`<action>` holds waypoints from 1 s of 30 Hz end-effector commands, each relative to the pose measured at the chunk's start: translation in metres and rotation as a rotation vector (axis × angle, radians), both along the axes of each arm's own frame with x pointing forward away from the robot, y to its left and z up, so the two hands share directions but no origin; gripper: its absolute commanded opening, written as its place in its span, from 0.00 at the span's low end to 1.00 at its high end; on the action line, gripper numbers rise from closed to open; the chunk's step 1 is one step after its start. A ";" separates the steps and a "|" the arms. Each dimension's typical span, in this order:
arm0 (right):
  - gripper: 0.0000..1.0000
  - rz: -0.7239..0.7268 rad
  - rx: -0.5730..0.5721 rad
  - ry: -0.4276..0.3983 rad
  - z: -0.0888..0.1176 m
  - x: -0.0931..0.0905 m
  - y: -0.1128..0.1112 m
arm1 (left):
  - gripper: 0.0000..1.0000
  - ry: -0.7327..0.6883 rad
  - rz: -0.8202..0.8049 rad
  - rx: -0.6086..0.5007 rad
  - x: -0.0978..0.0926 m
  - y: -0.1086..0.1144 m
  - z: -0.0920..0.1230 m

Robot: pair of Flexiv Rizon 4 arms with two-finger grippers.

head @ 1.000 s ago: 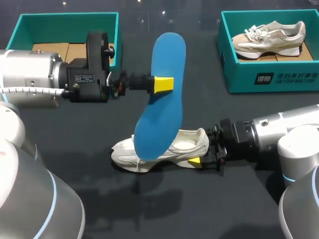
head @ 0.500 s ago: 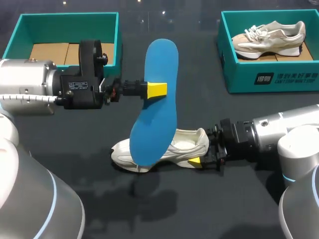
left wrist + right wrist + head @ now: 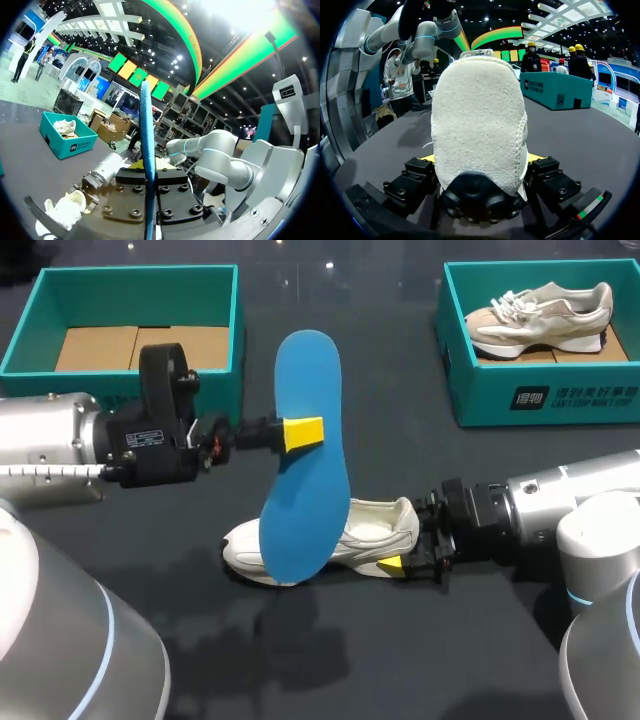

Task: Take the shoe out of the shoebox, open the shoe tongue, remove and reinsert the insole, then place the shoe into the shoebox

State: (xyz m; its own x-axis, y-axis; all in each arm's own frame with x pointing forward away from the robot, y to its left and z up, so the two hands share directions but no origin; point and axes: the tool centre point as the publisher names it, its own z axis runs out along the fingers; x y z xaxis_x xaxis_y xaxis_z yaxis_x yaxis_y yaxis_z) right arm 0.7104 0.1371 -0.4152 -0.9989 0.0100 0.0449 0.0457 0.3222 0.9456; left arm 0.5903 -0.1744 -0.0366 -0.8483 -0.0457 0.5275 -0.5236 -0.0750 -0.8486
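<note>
The shoe [image 3: 388, 524] lies on the table [image 3: 400, 660] near the middle, toe to 9 o'clock, heel to 3 o'clock; the right gripper [image 3: 408, 546] has its fingers clamped on the heel; the left gripper [image 3: 302, 432] pinches the insole [image 3: 300, 510] by one edge, so it stands tall over the toe half; the box [image 3: 130, 272] waits at 10 o'clock. The thin pinch may let the insole slip or twist; pushed in crooked, it could catch the rim and fold, or shove the shoe loose. The insole hides part of the toe half but not the opening; whether its low end touches the shoe is hard to tell.
</note>
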 end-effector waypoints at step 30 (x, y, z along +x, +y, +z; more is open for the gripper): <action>0.00 0.000 -0.005 0.001 -0.003 0.000 0.004 | 0.00 -0.053 0.019 0.023 0.003 0.013 0.000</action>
State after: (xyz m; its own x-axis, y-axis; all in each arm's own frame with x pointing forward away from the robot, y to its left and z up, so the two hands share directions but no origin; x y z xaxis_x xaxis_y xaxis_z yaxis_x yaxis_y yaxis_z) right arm 0.7104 0.1371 -0.4152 -0.9989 0.0100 0.0449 0.0457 0.3222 0.9456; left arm 0.5931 -0.1605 -0.0376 -0.8740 -0.0732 0.4804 -0.4764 -0.0663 -0.8767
